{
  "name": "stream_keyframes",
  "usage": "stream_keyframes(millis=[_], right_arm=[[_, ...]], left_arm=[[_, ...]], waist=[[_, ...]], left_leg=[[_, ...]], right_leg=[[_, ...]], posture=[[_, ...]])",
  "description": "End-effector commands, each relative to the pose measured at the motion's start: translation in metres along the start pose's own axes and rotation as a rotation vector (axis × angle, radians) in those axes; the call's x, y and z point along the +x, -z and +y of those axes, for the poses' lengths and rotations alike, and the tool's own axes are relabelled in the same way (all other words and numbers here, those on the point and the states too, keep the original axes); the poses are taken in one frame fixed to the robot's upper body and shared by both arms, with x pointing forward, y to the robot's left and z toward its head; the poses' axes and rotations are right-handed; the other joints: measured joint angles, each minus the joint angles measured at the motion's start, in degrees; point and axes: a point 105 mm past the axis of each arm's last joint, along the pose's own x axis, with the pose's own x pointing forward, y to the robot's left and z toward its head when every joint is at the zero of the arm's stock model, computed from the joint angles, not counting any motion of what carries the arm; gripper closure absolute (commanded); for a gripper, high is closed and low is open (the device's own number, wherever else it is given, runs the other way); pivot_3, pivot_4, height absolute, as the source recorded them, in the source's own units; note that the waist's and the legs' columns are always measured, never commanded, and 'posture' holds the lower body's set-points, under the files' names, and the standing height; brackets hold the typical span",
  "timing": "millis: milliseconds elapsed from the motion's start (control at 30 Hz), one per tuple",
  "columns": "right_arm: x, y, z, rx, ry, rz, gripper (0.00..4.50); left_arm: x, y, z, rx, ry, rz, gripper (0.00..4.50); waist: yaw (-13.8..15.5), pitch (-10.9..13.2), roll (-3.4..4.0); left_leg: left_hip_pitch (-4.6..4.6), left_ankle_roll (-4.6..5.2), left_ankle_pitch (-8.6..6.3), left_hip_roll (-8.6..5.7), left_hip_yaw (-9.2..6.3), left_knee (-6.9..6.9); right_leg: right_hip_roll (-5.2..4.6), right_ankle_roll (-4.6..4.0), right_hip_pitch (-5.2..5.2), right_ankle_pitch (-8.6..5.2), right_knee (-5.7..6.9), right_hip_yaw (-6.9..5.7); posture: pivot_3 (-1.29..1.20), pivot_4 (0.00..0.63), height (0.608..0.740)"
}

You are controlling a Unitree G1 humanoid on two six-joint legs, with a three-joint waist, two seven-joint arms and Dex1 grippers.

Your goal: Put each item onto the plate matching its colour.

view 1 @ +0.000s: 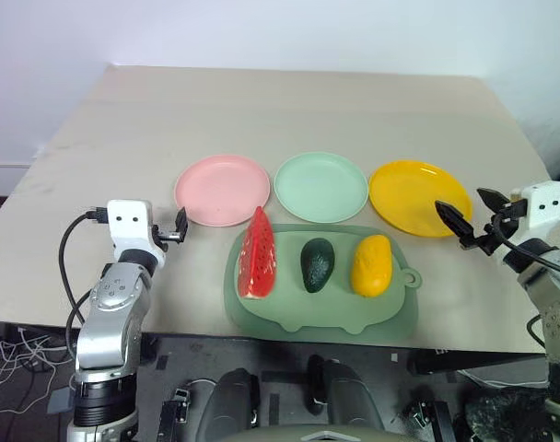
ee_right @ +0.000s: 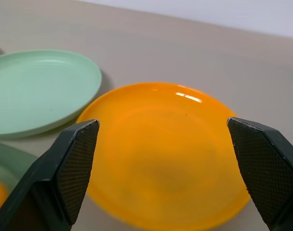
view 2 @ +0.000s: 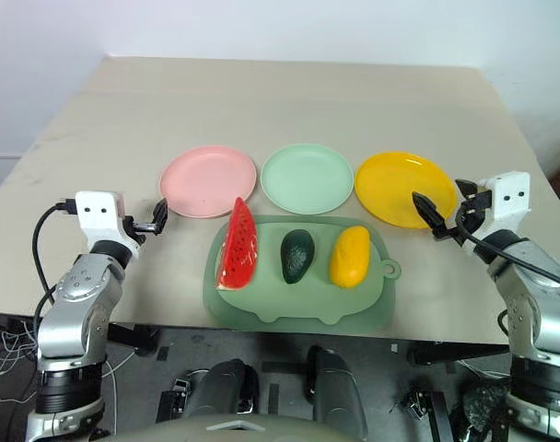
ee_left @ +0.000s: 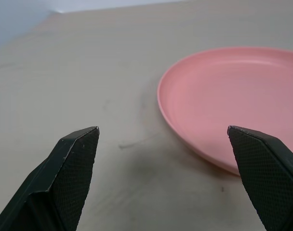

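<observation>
Three toy fruits lie side by side on a pale green tray point(view 1: 321, 315): a red watermelon wedge point(view 1: 257, 253), a dark green avocado point(view 1: 317, 263) and a yellow-orange mango point(view 1: 371, 265). Behind the tray stand a pink plate point(view 1: 222, 189), a mint green plate point(view 1: 320, 186) and a yellow plate point(view 1: 418, 196), all bare. My left gripper point(view 1: 174, 228) hovers open just left of the pink plate point(ee_left: 233, 96), holding nothing. At the yellow plate's point(ee_right: 166, 149) right edge my right gripper point(view 1: 459, 197) is open too, with nothing between its fingers.
The beige table point(view 1: 289, 110) stretches bare behind the plates. Its front edge runs just below the tray. A small tab sticks out of the tray's right side point(view 1: 410, 276). Cables hang by my left arm below the table edge.
</observation>
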Motion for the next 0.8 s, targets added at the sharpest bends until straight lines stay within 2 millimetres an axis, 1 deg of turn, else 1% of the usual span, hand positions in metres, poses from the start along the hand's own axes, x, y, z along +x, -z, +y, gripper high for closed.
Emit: stream_keyframes(millis=[33, 133, 167, 233, 333, 467, 667, 800], right_arm=[[-0.014, -0.023, 0.023, 0.098, 0.024, -0.059, 0.0], [-0.024, -0.014, 0.047, 0.118, 0.024, 0.032, 0.0], [-0.029, -0.013, 0.062, 0.108, -0.002, 0.059, 0.0], [-0.038, -0.011, 0.082, 0.124, -0.012, 0.09, 0.0], [-0.046, -0.004, 0.092, 0.119, 0.021, 0.155, 0.0], [-0.05, 0.002, 0.102, 0.12, 0.029, 0.21, 0.0], [-0.043, 0.013, 0.114, 0.153, -0.006, 0.292, 0.0], [-0.036, 0.013, 0.124, 0.18, -0.046, 0.297, 0.0]], left_arm=[[0.012, -0.008, 0.001, 0.032, 0.038, -0.042, 0.03], [0.02, -0.005, 0.0, 0.045, 0.061, -0.04, 0.03], [0.024, -0.007, -0.002, 0.037, 0.069, -0.047, 0.03], [0.03, -0.008, -0.008, 0.032, 0.093, -0.054, 0.03], [0.033, -0.008, -0.018, 0.031, 0.131, -0.055, 0.03], [0.033, -0.005, -0.025, 0.029, 0.158, -0.047, 0.03], [0.032, -0.006, -0.029, 0.043, 0.178, -0.043, 0.03], [0.025, -0.006, -0.024, 0.054, 0.164, -0.041, 0.03]], waist=[[0.0, 0.0, 0.01], [0.0, 0.0, 0.0], [0.0, 0.0, 0.0], [0.1, 0.0, -0.01], [0.0, 0.0, -0.01], [-0.1, 0.0, -0.04], [-0.1, 0.0, -0.04], [-0.1, 0.0, -0.04]], left_leg=[[0.0, 0.0, 0.0, 0.01, -0.01, 0.0], [-0.01, 0.0, 0.0, 0.02, 0.0, 0.02], [-0.01, 0.0, 0.0, 0.03, -0.01, 0.01], [-0.05, 0.0, 0.0, 0.03, -0.04, 0.01], [-0.07, 0.0, 0.0, 0.02, -0.04, 0.02], [-0.06, 0.02, -0.01, 0.01, -0.02, 0.01], [-0.06, 0.02, -0.01, 0.02, -0.03, 0.01], [-0.07, 0.02, -0.01, 0.02, -0.03, 0.01]], right_leg=[[0.01, 0.0, 0.0, 0.0, 0.0, -0.01], [-0.02, 0.0, 0.0, 0.0, 0.02, -0.01], [-0.02, 0.0, -0.01, 0.0, 0.01, -0.01], [-0.02, 0.0, -0.03, 0.0, 0.0, -0.02], [-0.03, 0.0, -0.03, 0.0, 0.0, -0.02], [-0.04, 0.0, -0.03, 0.0, -0.01, 0.0], [-0.02, 0.0, -0.03, 0.0, -0.02, 0.0], [-0.02, 0.0, -0.03, 0.0, -0.02, 0.0]], posture=[[0.0, 0.15, 0.74], [0.0, 0.15, 0.74], [0.0, 0.15, 0.74], [0.0, 0.15, 0.74], [0.0, 0.15, 0.74], [0.0, 0.15, 0.74], [0.0, 0.15, 0.74], [0.0, 0.15, 0.74]])
